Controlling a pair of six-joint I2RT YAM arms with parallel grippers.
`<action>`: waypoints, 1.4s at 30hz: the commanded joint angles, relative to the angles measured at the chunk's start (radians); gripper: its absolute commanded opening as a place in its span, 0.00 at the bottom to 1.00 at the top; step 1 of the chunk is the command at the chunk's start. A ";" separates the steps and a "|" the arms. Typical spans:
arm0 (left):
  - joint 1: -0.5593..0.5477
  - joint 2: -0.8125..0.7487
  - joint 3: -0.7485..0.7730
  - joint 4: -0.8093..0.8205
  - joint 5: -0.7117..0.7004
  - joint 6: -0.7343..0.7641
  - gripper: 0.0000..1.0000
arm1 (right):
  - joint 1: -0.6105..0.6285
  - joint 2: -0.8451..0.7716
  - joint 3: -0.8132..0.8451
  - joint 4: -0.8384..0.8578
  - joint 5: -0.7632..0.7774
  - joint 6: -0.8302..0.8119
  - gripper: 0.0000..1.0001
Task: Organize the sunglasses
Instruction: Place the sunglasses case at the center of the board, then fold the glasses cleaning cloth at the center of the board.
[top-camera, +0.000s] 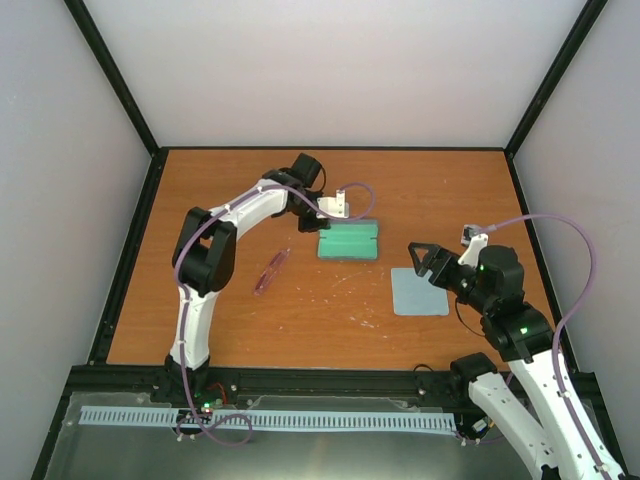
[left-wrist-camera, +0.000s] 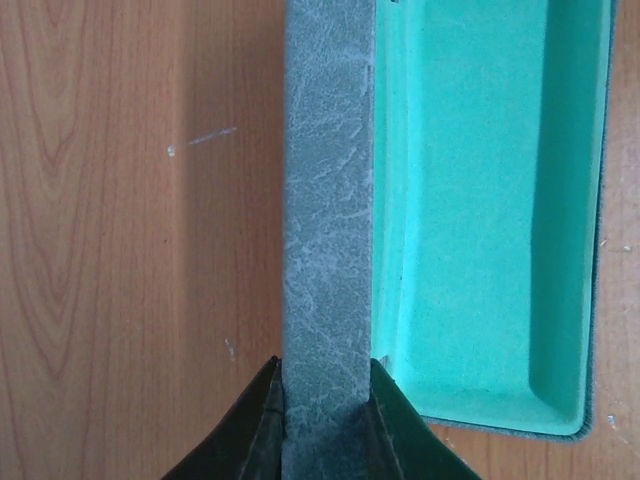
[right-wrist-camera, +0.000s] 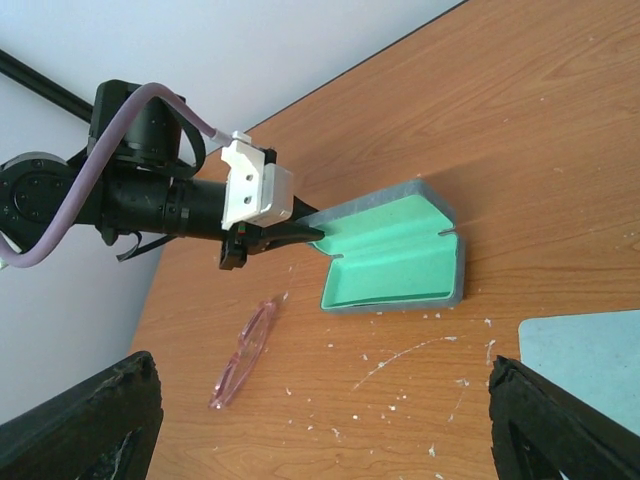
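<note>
The sunglasses, a slim folded pair with a translucent pink frame, lie on the table left of the case; the right wrist view shows the sunglasses untouched. The grey-blue case stands open, showing its green lining. My left gripper is shut on the left end of the case's lid, one finger on each side of it. My right gripper hangs open above the cloth's left edge, nothing between its fingers.
A pale blue square cloth lies right of the case, near my right gripper. White crumbs are scattered over the wood between the sunglasses and the cloth. Black frame rails border the table.
</note>
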 joint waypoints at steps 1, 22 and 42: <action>-0.018 0.002 0.015 -0.009 0.025 -0.032 0.20 | 0.000 -0.023 -0.007 -0.006 0.003 -0.013 0.87; -0.023 -0.111 0.134 0.073 -0.045 -0.209 0.76 | -0.003 0.127 0.066 -0.381 0.363 0.097 0.65; -0.306 -0.092 0.110 -0.041 0.181 -0.610 0.29 | -0.331 0.765 0.238 -0.346 0.099 -0.289 0.37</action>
